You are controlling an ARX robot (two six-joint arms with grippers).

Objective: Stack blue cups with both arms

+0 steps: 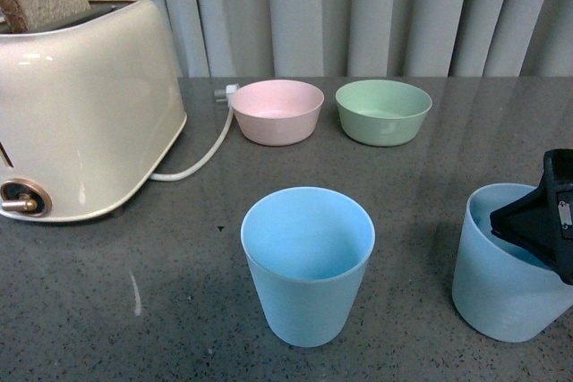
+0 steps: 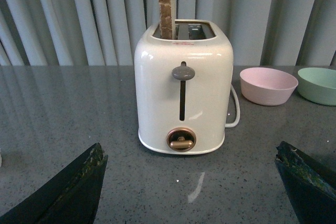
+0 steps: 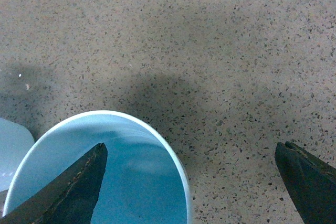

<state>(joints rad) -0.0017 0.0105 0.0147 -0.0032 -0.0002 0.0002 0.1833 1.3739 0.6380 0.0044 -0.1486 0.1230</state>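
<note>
One blue cup [image 1: 307, 266] stands upright on the grey table, front and centre, with nothing in it. A second blue cup [image 1: 501, 275] sits at the front right and looks slightly tilted. My right gripper [image 1: 537, 221] is open and straddles this cup's rim. In the right wrist view, the right gripper [image 3: 190, 148] has one finger [image 3: 79, 182] inside the cup [image 3: 136, 182], and the other finger [image 3: 310, 177] hangs over bare table. My left gripper [image 2: 189, 150] is open and low over the table, facing the toaster. No cup shows in the left wrist view.
A cream toaster [image 1: 81, 105] holding a slice of bread fills the back left, and its cord [image 1: 201, 158] trails to the right. A pink bowl [image 1: 277, 111] and a green bowl [image 1: 383, 111] stand at the back. Curtains hang behind the table.
</note>
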